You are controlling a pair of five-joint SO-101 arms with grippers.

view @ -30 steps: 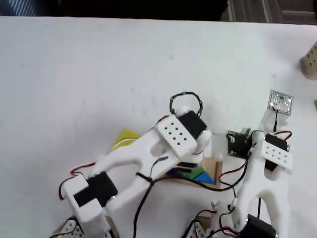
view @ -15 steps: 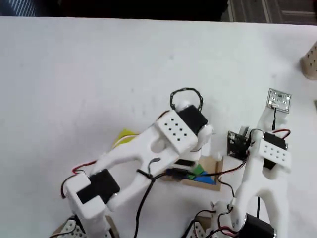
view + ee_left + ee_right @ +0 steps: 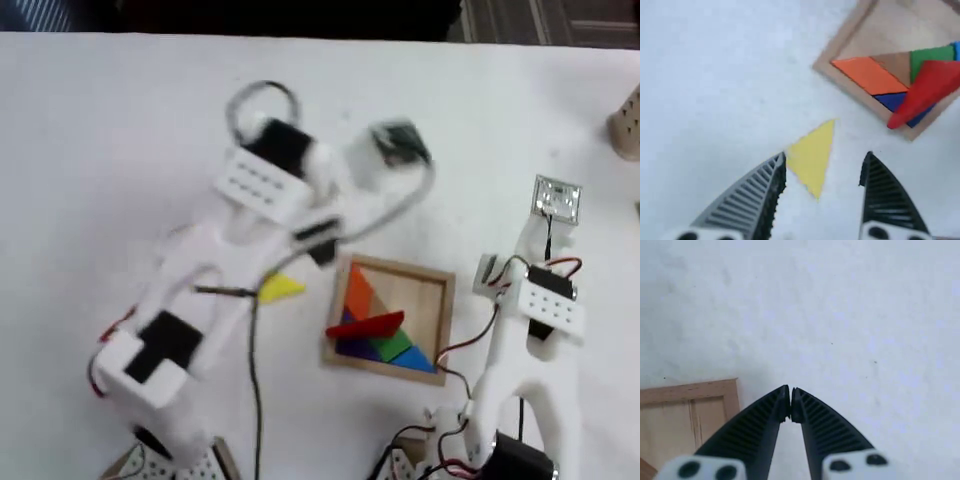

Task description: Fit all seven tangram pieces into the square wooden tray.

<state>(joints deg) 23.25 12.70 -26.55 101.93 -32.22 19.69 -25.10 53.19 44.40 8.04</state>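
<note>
The square wooden tray (image 3: 440,290) lies at the table's front centre and holds orange (image 3: 870,75), brown (image 3: 897,65), green (image 3: 932,55) and blue (image 3: 892,100) pieces. A red piece (image 3: 365,325) rests tilted on top of them, reaching over the tray's rim (image 3: 822,65). A yellow triangle (image 3: 280,288) lies on the table just left of the tray. My left gripper (image 3: 824,165) hangs open above the yellow triangle (image 3: 810,157), holding nothing. My right gripper (image 3: 791,407) is shut and empty beside the tray's corner (image 3: 690,390).
The left arm (image 3: 260,185) stands raised over the table left of the tray. The right arm (image 3: 540,305) is at the tray's right. A small circuit board (image 3: 558,200) is mounted on the right arm. A cardboard object (image 3: 627,125) sits at the right edge.
The left arm has swung up and back to the left, off the tray, uncovering it. The red piece now lies tilted in the tray. The right arm has barely moved.
</note>
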